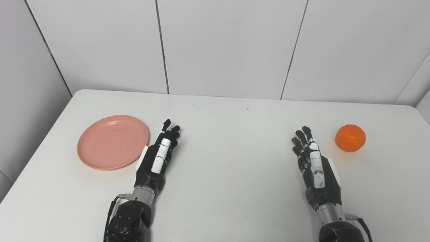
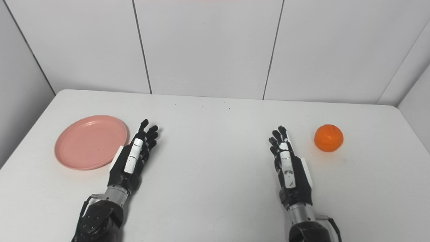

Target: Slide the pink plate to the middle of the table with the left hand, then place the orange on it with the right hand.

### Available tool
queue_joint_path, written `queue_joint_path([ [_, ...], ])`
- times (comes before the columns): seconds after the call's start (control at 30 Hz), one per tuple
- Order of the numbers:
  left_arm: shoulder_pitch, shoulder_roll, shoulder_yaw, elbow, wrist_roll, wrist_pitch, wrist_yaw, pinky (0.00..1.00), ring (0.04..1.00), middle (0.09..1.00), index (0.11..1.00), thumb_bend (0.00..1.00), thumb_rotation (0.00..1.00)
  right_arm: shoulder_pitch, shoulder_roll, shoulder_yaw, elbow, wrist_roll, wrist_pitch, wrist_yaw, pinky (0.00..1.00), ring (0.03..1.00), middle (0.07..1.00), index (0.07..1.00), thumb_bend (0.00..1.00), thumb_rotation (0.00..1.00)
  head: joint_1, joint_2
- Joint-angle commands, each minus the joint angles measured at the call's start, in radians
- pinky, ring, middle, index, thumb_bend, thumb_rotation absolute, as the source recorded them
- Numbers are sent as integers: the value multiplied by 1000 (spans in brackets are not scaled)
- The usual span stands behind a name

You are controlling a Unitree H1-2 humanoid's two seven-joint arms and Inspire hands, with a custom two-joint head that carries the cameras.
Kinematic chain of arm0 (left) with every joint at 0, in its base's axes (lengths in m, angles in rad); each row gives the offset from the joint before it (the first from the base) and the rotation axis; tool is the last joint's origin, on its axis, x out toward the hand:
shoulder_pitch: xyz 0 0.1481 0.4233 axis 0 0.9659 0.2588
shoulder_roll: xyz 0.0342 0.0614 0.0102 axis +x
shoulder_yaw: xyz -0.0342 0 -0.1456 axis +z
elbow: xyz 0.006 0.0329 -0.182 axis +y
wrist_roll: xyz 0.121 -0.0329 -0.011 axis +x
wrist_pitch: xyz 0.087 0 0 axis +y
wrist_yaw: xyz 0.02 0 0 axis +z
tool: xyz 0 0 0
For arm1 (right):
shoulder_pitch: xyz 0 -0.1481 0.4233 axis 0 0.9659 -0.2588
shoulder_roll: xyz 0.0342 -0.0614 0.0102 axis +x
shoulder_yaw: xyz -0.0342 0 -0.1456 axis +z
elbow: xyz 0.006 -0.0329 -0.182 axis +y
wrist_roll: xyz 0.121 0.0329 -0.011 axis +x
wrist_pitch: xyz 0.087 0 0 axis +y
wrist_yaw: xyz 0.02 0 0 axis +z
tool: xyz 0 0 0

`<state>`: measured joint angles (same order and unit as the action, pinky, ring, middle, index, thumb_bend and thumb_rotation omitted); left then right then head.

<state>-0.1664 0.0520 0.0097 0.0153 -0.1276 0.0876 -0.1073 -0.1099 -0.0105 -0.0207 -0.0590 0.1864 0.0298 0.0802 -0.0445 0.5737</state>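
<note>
Pink plate (image 1: 113, 142) at table's (image 1: 228, 174) left side, just beside left hand (image 1: 158, 158), fingers extended, holding nothing, placed ready for sliding. Orange (image 1: 350, 137) far right, near right hand (image 1: 314, 164), likewise extended and empty, apparently waiting.

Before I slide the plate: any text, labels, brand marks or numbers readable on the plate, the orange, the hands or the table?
None. No readable text shows in either view.
pink plate: plain, no mark.
orange: no sticker in view.
left hand and right hand: white panels only, nothing printed that can be made out.
table: a few dark specks near the far edge, not writing.
</note>
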Motion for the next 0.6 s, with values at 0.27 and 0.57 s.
queue_joint_path([
  [0.27, -21, -7, -5, -36, -9, 16, -6, 1000, 995, 972, 1000, 759, 910, -20, -7, -1, -26, 7, -11, 12, 1000, 959, 961, 986, 778, 938, 1, 3],
  [0.57, -26, -3, -10, -25, -2, 13, -8, 1000, 995, 971, 1000, 769, 916, -26, -11, -1, -17, 5, 0, 12, 1000, 953, 956, 982, 774, 940, -6, -4],
])
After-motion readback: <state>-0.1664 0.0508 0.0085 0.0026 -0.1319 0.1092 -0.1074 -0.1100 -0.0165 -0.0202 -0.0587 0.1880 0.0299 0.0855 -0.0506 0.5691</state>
